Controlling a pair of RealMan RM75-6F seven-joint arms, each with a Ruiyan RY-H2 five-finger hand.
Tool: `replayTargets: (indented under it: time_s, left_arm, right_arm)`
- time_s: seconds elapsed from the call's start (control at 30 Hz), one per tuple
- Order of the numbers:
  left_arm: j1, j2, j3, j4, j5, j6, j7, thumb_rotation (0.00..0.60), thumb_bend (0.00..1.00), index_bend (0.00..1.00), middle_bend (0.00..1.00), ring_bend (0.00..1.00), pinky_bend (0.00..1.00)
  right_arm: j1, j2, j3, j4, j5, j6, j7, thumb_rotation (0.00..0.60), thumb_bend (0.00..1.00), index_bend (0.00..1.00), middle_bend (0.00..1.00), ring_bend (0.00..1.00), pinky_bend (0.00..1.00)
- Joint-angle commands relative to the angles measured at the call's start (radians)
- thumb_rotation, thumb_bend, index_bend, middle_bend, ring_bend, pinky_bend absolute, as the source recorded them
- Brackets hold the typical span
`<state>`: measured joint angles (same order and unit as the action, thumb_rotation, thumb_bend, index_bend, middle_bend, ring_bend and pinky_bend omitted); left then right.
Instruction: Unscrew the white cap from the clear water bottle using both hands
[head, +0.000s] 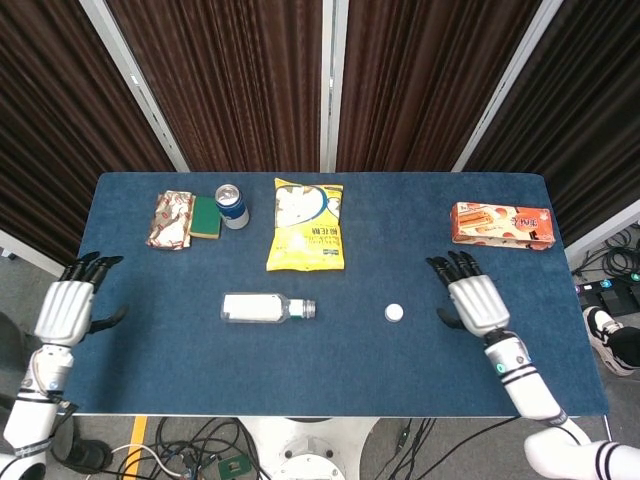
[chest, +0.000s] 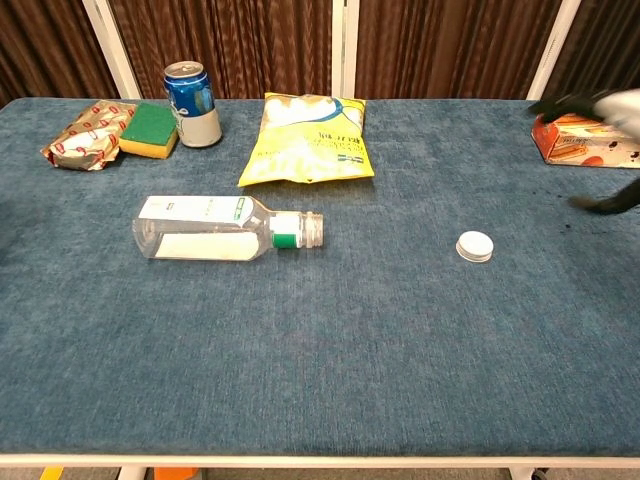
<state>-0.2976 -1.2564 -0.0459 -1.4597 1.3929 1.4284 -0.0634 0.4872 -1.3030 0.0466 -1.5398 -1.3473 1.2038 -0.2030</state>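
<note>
The clear water bottle (head: 263, 308) lies on its side near the middle of the blue table (head: 330, 370), its open neck pointing toward my right, with the green ring just behind the mouth. The white cap (head: 395, 312) is off and sits flat on the cloth, well apart from the bottle's mouth and between the bottle and my right hand (head: 473, 301). That right hand hovers over the table's right part, palm down, fingers spread and holding nothing; in the chest view its dark fingers and part of its white back show at the right edge. My left hand (head: 70, 308) hangs at the table's left edge, well away from the bottle, fingers apart and empty; the chest view does not catch it. Along the far side of the table sit a red-and-white snack packet (head: 171, 219), a green sponge (head: 206, 217) touching it, and a blue can (head: 232, 206) standing upright just beside the sponge. A yellow snack bag (head: 307, 224) lies flat behind the bottle, and an orange biscuit box (head: 501, 224) rests near the far right corner.
</note>
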Motion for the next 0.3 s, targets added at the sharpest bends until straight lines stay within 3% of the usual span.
replayTargets:
  time_s: [0.03,0.17,0.3]
  left_arm:
    - [0.052,0.031,0.029,0.043,0.001,0.031,-0.014,0.6,0.24,0.19,0.21,0.11,0.14]
    - [0.105,0.065,0.046,0.032,0.003,0.068,-0.014,0.6,0.23,0.19,0.21,0.11,0.13]
    - [0.144,0.089,0.061,-0.019,0.018,0.102,0.012,0.6,0.23,0.19,0.21,0.11,0.12]
  right_arm:
    - [-0.173,0.118,-0.041,-0.085,-0.076,0.233,0.064,0.6,0.23,0.06,0.08,0.0,0.0]
    - [-0.27,0.157,-0.078,-0.103,-0.135,0.351,0.144,0.6,0.23,0.06,0.06,0.0,0.0]
    - [-0.325,0.19,-0.109,-0.105,-0.16,0.383,0.201,0.6,0.24,0.06,0.05,0.0,0.0]
